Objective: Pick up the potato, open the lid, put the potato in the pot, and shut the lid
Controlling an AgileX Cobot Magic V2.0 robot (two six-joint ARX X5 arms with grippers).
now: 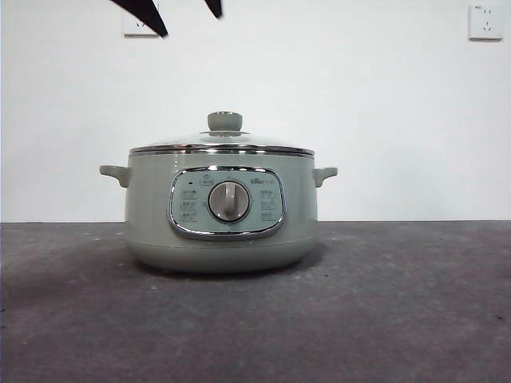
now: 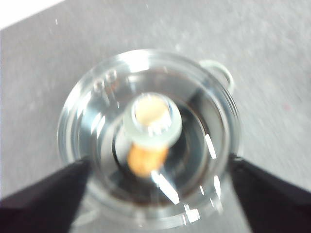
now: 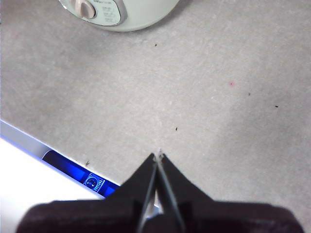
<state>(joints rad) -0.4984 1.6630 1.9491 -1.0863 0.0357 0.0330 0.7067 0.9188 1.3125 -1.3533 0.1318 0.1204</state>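
The potato (image 2: pixel 147 160) already lies inside the pot (image 1: pixel 152 215), seen through the glass lid (image 2: pixel 146 141), which sits back on the rim. The left tool (image 2: pixel 155 194) hangs spread wide above the knob; the right tool (image 3: pixel 158 158), pressed together, waits over the counter (image 3: pixel 218 121). Little looks left.

You are looking at a pot (image 1: pixel 152 207) that is carrying a small brand mark on its control panel (image 1: pixel 227 203), just right of the dial (image 1: pixel 229 200), but it is showing too small to read. The little labels around the dial are also staying unreadable. In the right wrist view, a blue sticker (image 3: pixel 92 182) is showing a round emblem, its letters too blurred.
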